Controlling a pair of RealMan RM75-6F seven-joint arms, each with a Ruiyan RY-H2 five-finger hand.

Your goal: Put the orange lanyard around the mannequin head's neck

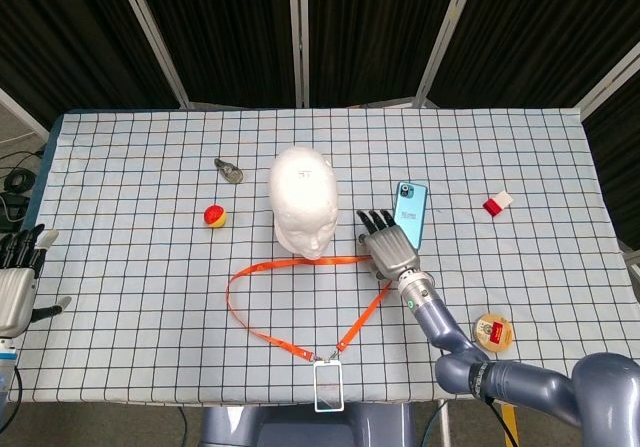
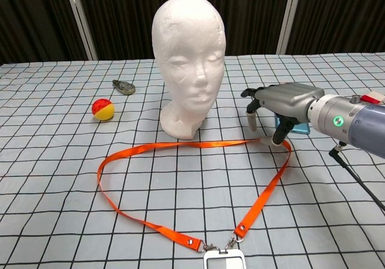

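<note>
Your right hand (image 2: 278,103) hangs just over the far right bend of the lanyard (image 2: 180,179), fingers apart and pointing down — it holds nothing. From the head camera the same hand (image 1: 387,246) covers the lower left part of the phone (image 1: 413,213), and from the chest camera only a blue sliver of the phone (image 2: 299,128) peeks out behind it. You cannot tell if a fingertip touches the strap.

The lanyard lies flat on the table (image 1: 140,267) in a wide loop in front of the head (image 1: 304,199). Its far edge runs just beside the neck base. The badge (image 1: 328,385) hangs at the near table edge — the chest camera cuts it off at the bottom.

Your left hand (image 1: 17,285) sits over the left table edge, fingers apart, empty, partly cut off by the frame.

A ball (image 1: 214,215), a small grey thing (image 1: 230,171) too small to name, a red-and-white block (image 1: 497,204) and a round tin (image 1: 493,331) lie around.
</note>
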